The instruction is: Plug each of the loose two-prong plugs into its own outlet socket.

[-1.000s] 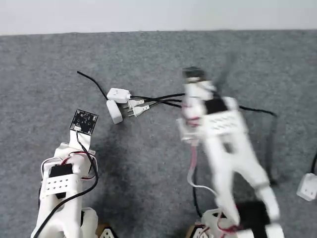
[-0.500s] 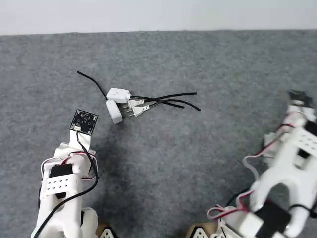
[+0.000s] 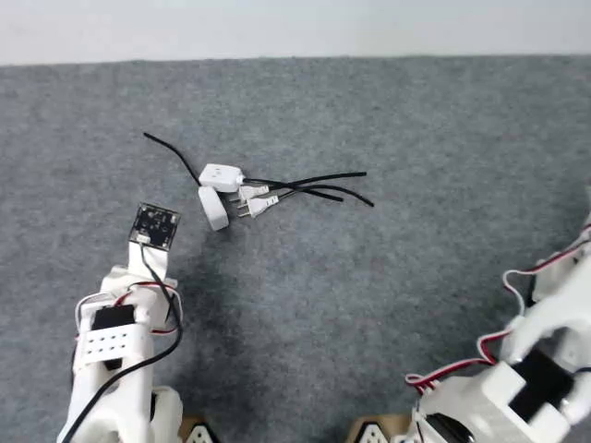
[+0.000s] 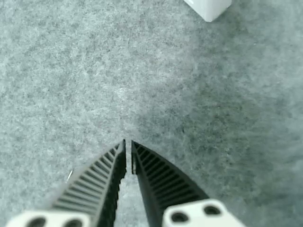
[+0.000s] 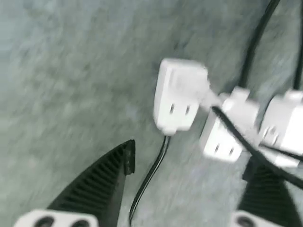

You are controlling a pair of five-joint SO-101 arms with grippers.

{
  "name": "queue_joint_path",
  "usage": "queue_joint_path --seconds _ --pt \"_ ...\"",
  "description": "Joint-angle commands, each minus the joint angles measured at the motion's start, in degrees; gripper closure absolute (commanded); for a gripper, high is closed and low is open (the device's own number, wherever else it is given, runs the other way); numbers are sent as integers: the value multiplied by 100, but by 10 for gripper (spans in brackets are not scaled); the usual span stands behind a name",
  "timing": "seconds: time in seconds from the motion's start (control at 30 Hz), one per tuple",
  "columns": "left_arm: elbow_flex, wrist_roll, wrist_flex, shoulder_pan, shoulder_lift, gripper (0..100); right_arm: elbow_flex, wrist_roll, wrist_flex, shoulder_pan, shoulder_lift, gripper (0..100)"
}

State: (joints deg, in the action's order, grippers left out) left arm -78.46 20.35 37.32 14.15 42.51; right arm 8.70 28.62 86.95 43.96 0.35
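Outlet sockets, one cut off, lie near the right claw.

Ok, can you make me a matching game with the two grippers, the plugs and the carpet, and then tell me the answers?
Things:
1. left gripper
2. right gripper
3. plugs
4. carpet

States:
A. grey
B. open wide
C. lying loose beside the sockets
D. shut

Pairs: 1-D, 2-B, 3-C, 4-A.
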Motion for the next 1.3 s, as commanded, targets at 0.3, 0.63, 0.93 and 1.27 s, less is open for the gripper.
queue_joint_path --seconds 0.3,0.63,0.93,1.27 --pt "602 -1934 -149 -949 53 765 1495 -1116 180 -2308 -1253 998" --pt "2923 -2787 -431 -1609 -2400 990 3991 -1899 -2686 -4277 -1376 991" --pt "3987 -2470 -1732 -1873 -4273 988 4211 -1723 -3037 -4576 -1376 991" --pt "4514 -2418 -1732 -1574 -5011 987 4264 -1679 -3196 -4585 -1376 991"
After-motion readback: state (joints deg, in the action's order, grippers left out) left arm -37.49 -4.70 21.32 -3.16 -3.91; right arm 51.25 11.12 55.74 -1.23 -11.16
